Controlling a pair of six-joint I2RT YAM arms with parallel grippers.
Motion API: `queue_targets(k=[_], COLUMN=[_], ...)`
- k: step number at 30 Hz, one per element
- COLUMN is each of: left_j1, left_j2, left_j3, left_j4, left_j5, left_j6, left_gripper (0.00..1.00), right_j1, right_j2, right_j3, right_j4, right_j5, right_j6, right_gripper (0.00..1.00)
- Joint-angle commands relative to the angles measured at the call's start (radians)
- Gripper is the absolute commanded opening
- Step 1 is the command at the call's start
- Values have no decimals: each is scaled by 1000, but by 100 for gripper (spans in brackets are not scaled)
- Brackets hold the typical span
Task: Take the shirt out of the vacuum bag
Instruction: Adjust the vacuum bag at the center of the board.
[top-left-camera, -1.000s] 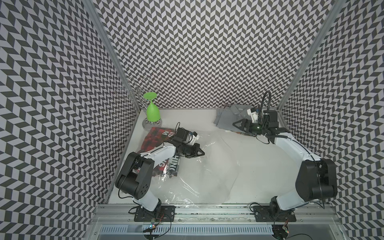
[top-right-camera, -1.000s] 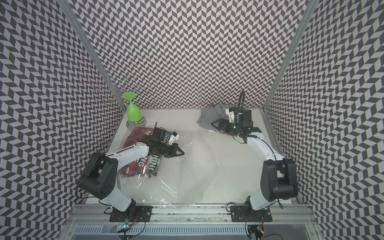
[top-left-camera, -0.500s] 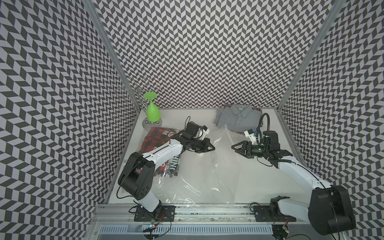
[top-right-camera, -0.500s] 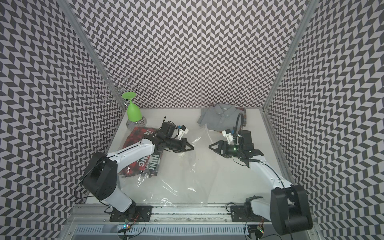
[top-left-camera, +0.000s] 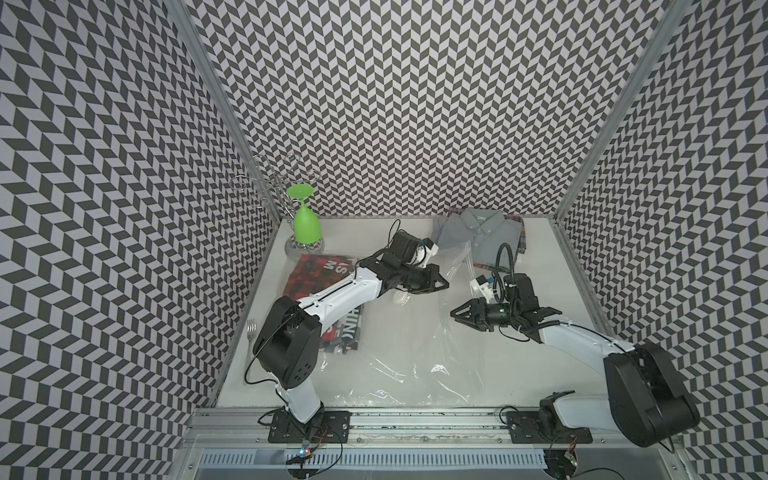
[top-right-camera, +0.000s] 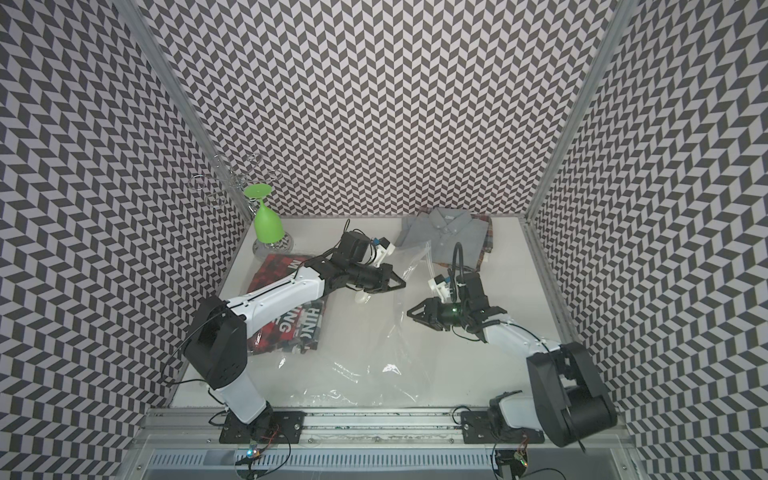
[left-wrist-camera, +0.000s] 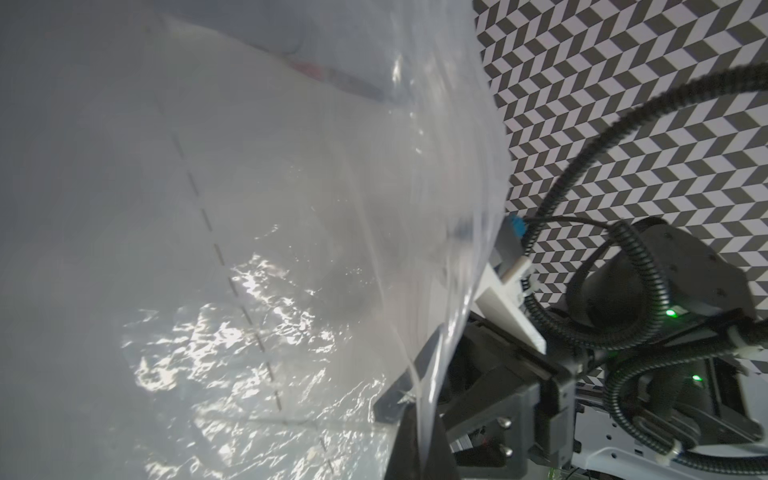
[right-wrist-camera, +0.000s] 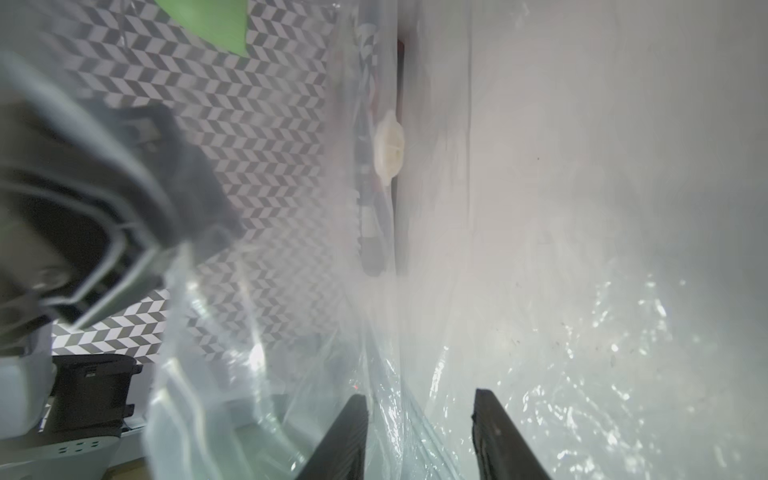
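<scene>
The vacuum bag is clear crinkly film spread over most of the table in both top views, with its white valve near the middle. My left gripper is shut on the bag's raised film. My right gripper faces it from the right, open, and a fold of the bag's edge lies between its fingers. A folded grey shirt lies at the back right, outside the bag.
A red and black printed cloth lies at the left under my left arm, its near part under plastic. An upturned green glass hangs on a wire rack at the back left. A fork lies by the left wall. Plaid cloth shows under the grey shirt.
My right arm left the grey shirt at the back and came forward to the bag's edge, its jaws narrowing. My left gripper carried the film to the right and back.
</scene>
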Motion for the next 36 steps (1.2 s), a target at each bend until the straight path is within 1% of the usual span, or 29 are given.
queue_targets(k=[1,6,11,14,17,21,24,32,36], left_j1=[-24,-42,-52,-61,-77,-106,-114,-109,-111], left_j2=[8,13,23,31,60,107,117,130,153], left_j3=[48,90,118,128,165,234,256,278,281], left_j4=[14,18,18,41,49,40,54,50,79], left_j5=[-4,-7,-14,-12,-3,-9,-14,-38,-4], left_j6=[-20,-41,-55,-72,-86,-93,-108,-106,-110], left_gripper=[0,0,0,0,0,0,0,0,0], right_j1=[9,40,47,47,34,-19,-44,-43,-44], right_j2=[42,106,132,145,148,153,160,143,149], right_j3=[-2,34,7,0,0,-20,-31,-88,-121], right_j4=[184,246,351,361,330,305,313,361,375], right_j5=[7,-23,-50,-62,-59,-70,-103,-135,-146], right_j6=[54,76,136,133,108,100,103,126,121], right_gripper=[42,41,41,40,40,40,42,44,44])
